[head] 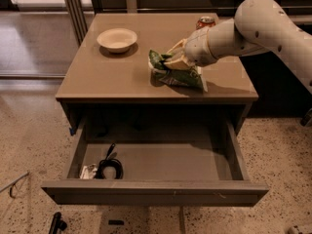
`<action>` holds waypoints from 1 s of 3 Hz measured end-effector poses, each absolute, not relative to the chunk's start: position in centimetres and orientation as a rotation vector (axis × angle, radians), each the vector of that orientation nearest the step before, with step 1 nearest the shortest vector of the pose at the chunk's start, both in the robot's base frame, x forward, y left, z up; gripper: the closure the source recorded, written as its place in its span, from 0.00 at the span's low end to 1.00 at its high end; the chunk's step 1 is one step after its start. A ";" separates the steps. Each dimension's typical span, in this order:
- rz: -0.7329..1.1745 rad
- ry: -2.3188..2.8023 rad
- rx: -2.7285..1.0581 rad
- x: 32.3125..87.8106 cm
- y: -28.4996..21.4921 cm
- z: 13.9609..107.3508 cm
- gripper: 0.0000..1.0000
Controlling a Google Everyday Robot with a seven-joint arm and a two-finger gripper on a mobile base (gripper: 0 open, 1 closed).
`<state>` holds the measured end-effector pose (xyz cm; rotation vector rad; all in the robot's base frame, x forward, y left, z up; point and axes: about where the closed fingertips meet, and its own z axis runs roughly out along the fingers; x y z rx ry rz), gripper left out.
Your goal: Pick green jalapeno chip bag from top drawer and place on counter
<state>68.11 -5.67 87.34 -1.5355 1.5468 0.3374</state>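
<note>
Green jalapeno chip bag (184, 77) sideways on counter (107, 74), jaws opening at left end

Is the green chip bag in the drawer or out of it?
Out. The bag lies on the counter, the claw at its top; the open drawer below holds a black cable, no bag.

Smooth off-white arm (273, 28), bulbous joints, small dark dots, tan claw (171, 60) at its tip, over the counter (97, 74)
</note>
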 end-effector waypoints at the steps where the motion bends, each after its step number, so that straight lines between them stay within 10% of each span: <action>1: 0.337 1.547 -1.536 68.1 -5.7 87.3 0.05; 3: 0.338 1.547 -1.536 68.1 -5.7 87.3 0.00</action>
